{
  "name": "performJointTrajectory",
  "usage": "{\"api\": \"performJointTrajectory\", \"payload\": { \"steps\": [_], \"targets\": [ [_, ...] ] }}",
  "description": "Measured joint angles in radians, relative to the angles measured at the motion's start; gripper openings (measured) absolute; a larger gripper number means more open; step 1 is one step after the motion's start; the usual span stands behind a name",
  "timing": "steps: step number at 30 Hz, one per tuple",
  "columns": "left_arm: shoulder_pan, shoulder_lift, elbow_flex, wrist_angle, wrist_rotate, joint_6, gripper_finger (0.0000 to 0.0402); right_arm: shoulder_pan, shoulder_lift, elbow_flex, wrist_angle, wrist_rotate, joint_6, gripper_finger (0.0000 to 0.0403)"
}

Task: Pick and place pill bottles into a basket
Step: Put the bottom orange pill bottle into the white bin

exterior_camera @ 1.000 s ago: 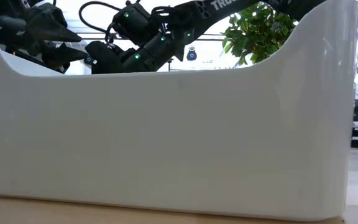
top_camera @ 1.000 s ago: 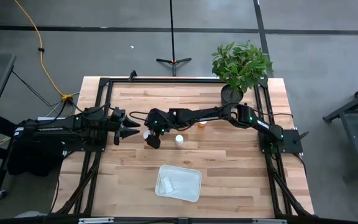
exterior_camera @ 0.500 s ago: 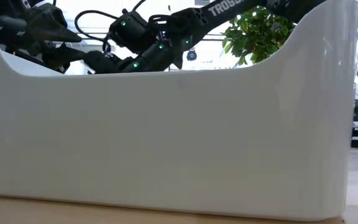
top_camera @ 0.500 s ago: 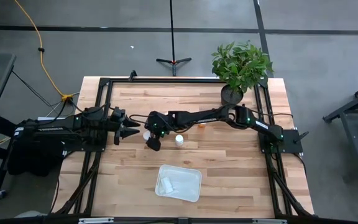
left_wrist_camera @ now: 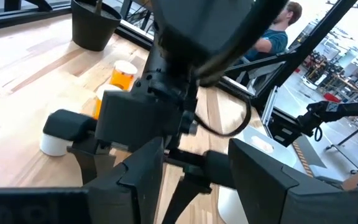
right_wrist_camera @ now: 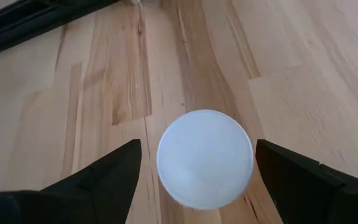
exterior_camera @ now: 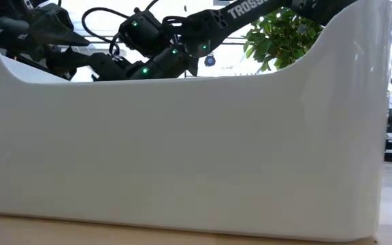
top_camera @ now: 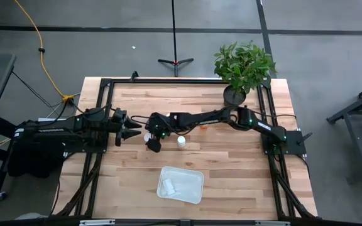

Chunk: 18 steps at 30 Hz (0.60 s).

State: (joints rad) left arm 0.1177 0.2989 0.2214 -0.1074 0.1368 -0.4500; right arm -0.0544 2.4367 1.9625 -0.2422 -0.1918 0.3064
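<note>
My right gripper (top_camera: 153,144) reaches across to the table's middle left. It is open and points down over an upright pill bottle, whose round white cap (right_wrist_camera: 205,158) sits between its two fingers with a gap on each side. My left gripper (top_camera: 132,133) is open and empty just left of it. Another bottle (top_camera: 181,141) stands on the table to the right, and an orange one (top_camera: 204,127) stands farther back. The white basket (top_camera: 197,174) stands near the front edge with a bottle (top_camera: 167,186) lying in it.
A potted plant (top_camera: 236,94) stands at the table's far right. The black frame rails run along the table's left and right sides. In the low view the basket's wall (exterior_camera: 196,150) hides the tabletop behind it. A person shows beyond the table in the left wrist view (left_wrist_camera: 278,34).
My right gripper has gone down a little. Its fingers have stayed open.
</note>
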Motion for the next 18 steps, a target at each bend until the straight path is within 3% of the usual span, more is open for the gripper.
{"api": "performJointTrajectory", "payload": {
  "steps": [6,18],
  "targets": [
    [0.000,0.000,0.000,-0.001,0.000,0.000,0.0216,0.000,0.007,-0.002,-0.001,-0.006,0.001,0.0276],
    [0.000,0.000,0.000,-0.001,0.004,0.000,0.0216,0.000,0.010,-0.002,0.022,-0.006,0.000,0.0160]
  ]
}}
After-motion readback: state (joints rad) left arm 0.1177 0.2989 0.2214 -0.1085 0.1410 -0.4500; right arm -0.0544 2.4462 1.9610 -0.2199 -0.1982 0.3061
